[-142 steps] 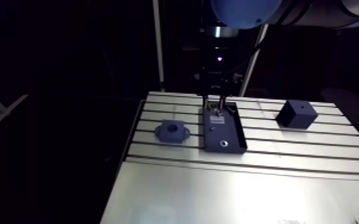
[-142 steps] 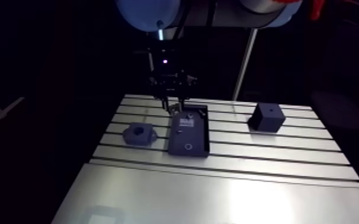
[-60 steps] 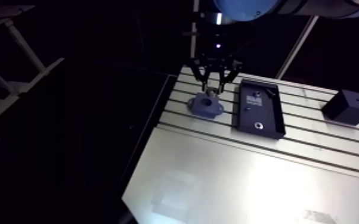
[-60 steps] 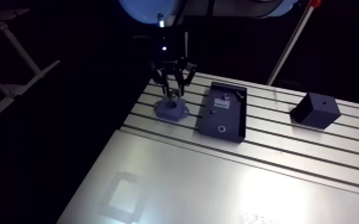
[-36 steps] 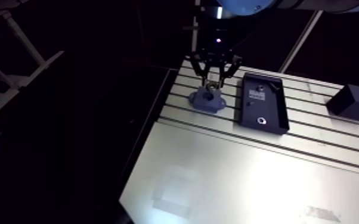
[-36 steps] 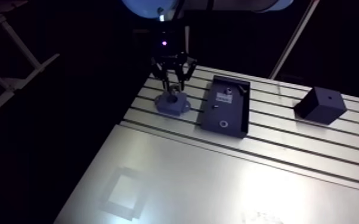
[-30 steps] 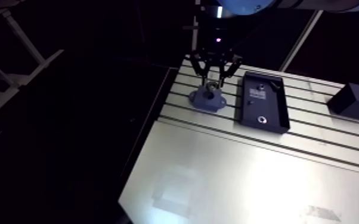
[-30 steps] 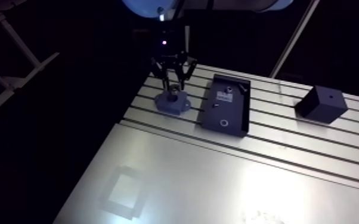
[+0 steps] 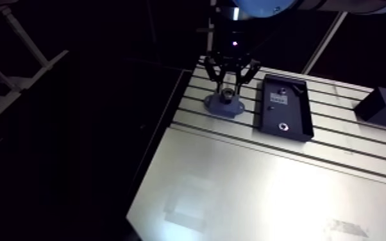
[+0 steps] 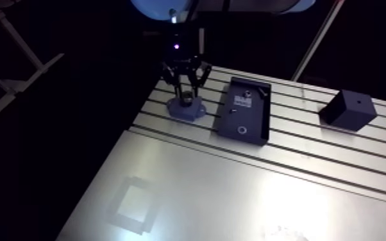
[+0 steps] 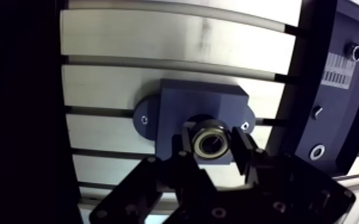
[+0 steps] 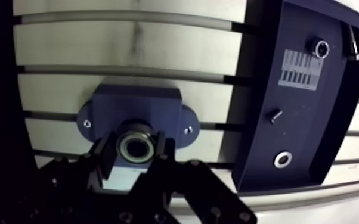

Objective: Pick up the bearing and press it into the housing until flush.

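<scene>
Bearing: the silver bearing (image 11: 210,143) is hanging pinched between the two fingers, right over the round bore of the housing; whether it is touching the bore, I cannot tell.
End effector: the end effector (image 11: 213,146) is standing partly spread, its fingers clamping the bearing from both sides.
Housing: the dark blue housing (image 11: 201,102) is lying flat across the slots of the desk (image 10: 234,192), with a small hole in each side ear.
Edges: the housing is sitting near the desk's side edge, with darkness beyond it.
Open room: a strip of bare slotted desk is running between the housing and the tray.
Tray: the dark rimmed tray (image 12: 301,119) is lying beside the housing, apart from it, holding a metal ring (image 12: 282,159) and a small screw (image 12: 274,115).
Label: a white barcode sticker (image 12: 302,67) is showing in the tray, its print too small to read.
Cube: a black cube (image 10: 347,109) is sitting beyond the tray, well apart.
</scene>
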### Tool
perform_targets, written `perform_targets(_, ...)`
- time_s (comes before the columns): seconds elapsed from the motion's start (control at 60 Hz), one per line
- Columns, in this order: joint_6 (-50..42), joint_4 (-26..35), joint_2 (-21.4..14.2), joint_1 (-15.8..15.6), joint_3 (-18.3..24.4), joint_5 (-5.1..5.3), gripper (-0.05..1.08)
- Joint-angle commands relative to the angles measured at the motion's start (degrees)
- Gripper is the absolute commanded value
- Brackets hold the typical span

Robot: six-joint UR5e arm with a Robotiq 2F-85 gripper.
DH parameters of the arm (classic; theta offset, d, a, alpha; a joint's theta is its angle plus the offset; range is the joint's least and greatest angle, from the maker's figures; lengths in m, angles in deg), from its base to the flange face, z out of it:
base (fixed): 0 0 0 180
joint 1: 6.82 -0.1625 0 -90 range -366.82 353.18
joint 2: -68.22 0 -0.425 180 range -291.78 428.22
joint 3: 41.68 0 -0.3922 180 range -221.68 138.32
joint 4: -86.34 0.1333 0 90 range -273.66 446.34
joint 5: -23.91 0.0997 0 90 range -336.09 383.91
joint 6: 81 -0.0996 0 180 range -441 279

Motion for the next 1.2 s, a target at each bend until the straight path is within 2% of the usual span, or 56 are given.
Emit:
perform_targets(0.017, 0.1, 0.0, 0.3, -0.1, -0.1, 0.05, 0.64)
perform_targets(1.2, 0.4, -0.2, 1.1, -0.4, -0.4, -0.04, 0.64)
